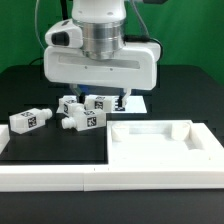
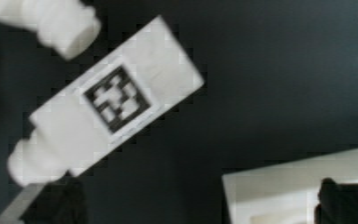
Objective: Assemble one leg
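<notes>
at the exterior view's left a lone leg (image 1: 30,120) lies on its side on the black tabletop (image 1: 20,90), well apart from the others and clear of the work. next comes a loose cluster of three: a rear leg (image 1: 73,104), a front leg (image 1: 80,122) just before it, and a third leg (image 1: 100,103) beside the rear one. all of them lie flat with a tagged side showing, so a grasp from above would have to close across the square section.

the arm hangs low over the right edge of this cluster, which i judge to be the approach for picking up the front leg. in the wrist view a tagged leg (image 2: 114,95) runs diagonally under the camera, with a second leg's end (image 2: 60,25) close by. the jaws stand apart with nothing between them, and the tagged leg sits to one side of their gap, not yet centred for a clean pinch.

at the exterior view's right the big white panel (image 1: 150,140) lies rim up, near the cluster, so a carried leg has only a short way to go. no leg stands in it.
</notes>
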